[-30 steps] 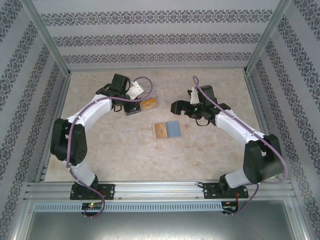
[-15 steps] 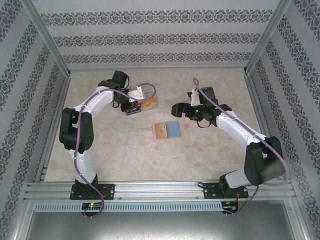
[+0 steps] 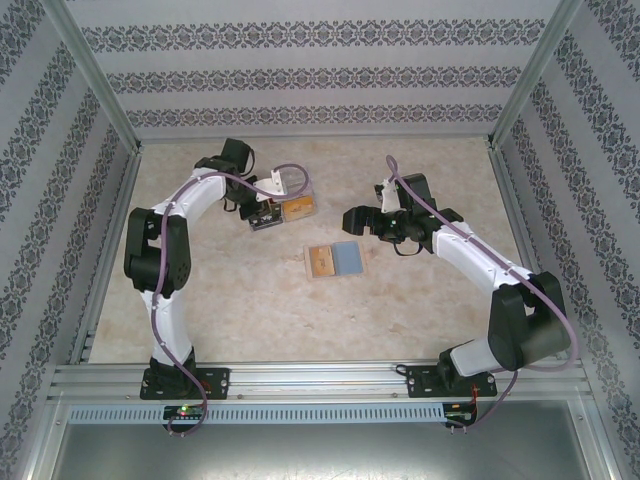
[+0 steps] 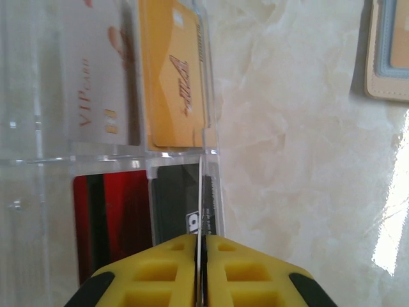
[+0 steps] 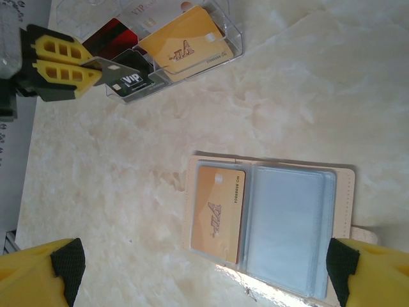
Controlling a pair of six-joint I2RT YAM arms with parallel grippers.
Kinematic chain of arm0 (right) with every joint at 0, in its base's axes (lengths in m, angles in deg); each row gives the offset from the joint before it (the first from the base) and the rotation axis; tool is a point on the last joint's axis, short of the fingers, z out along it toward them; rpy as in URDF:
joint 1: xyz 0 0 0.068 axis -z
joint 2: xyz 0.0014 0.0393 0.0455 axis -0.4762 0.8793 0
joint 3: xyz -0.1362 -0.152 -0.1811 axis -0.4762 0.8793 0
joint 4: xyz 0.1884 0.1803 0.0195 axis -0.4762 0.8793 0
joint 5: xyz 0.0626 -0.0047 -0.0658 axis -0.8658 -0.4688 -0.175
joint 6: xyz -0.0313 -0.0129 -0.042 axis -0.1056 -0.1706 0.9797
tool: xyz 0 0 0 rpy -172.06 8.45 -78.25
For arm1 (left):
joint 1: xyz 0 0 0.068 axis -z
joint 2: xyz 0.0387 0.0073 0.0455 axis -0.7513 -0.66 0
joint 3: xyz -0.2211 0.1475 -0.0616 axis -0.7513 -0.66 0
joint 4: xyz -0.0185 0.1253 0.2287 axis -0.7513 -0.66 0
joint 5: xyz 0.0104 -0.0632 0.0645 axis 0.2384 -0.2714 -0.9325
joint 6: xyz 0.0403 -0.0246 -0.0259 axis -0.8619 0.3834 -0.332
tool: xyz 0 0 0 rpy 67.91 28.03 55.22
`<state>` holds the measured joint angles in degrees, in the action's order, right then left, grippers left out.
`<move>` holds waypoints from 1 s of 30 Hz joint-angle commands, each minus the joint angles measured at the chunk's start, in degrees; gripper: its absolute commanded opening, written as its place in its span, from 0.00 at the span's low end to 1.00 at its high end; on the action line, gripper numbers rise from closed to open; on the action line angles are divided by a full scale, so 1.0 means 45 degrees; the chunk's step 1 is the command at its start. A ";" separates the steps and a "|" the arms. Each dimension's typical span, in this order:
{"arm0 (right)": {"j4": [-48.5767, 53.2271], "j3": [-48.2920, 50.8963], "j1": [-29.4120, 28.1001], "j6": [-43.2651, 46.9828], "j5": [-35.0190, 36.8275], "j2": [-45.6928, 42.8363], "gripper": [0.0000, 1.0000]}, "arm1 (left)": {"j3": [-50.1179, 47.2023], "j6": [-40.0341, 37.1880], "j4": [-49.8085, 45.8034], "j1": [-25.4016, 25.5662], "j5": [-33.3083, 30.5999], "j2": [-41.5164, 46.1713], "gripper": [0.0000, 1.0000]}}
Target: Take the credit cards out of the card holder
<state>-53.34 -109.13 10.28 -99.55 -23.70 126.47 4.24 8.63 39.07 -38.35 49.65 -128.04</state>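
The card holder [image 5: 291,224] was laid open and flat on the table [image 5: 115,192] between the two arms. Its two panels were set side by side, and its fold ran near-to-far in the top view, slightly skewed. An orange card [image 5: 219,214] was seen in the pocket on the left-arm side, its long axis parallel to the fold. The other pocket looked empty. Which end of the pocket was open could not be told.

The left gripper [image 4: 201,272] was held at the clear box [image 4: 38,158], its fingers pressed almost together on the thin edge of a dark card [image 5: 131,80], which was stood in one of the compartments. The right gripper [image 3: 358,220] was held near the holder's far side, its fingers spread wide with nothing between them.

The orange card was judged thin, light, stiff and slick. It was seated flush under a clear sleeve, so little edge was offered. It would best be pinched at an exposed short edge and drawn along its long axis. The holder was judged soft and light, likely to be dragged along unless its empty panel was pinned.
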 commanded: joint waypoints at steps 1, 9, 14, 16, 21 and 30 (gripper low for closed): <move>-0.0237 -0.0156 -0.0063 -0.0230 -0.0212 0.0250 0.98 | 0.0233 0.0166 -0.0215 -0.0268 0.0886 -0.0216 0.12; -0.0403 -0.0190 -0.0073 -0.0351 -0.0288 0.0305 0.98 | 0.0438 0.0886 -0.0054 -0.0252 0.0615 -0.0791 0.12; -0.0631 -0.0196 -0.0091 -0.0429 -0.1060 0.0370 0.98 | 0.0455 0.0938 -0.0114 -0.0256 0.0591 -0.0859 0.16; -0.0652 -0.0153 -0.0089 -0.0420 -0.1094 0.0355 0.98 | 0.0394 0.0936 -0.0053 -0.0252 0.0512 -0.0816 0.18; -0.0643 -0.0187 -0.0087 -0.0431 -0.1136 0.0434 0.98 | 0.0471 0.0922 -0.0055 -0.0249 0.0351 -0.0725 0.23; 0.0457 -0.0567 -0.0868 0.0121 0.0482 0.0426 0.91 | 0.0082 0.2786 0.1071 -0.0251 0.0972 0.1234 0.27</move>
<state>-53.56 -109.57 8.08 -100.36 -24.93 127.91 4.68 15.95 40.29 -39.07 51.62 -128.59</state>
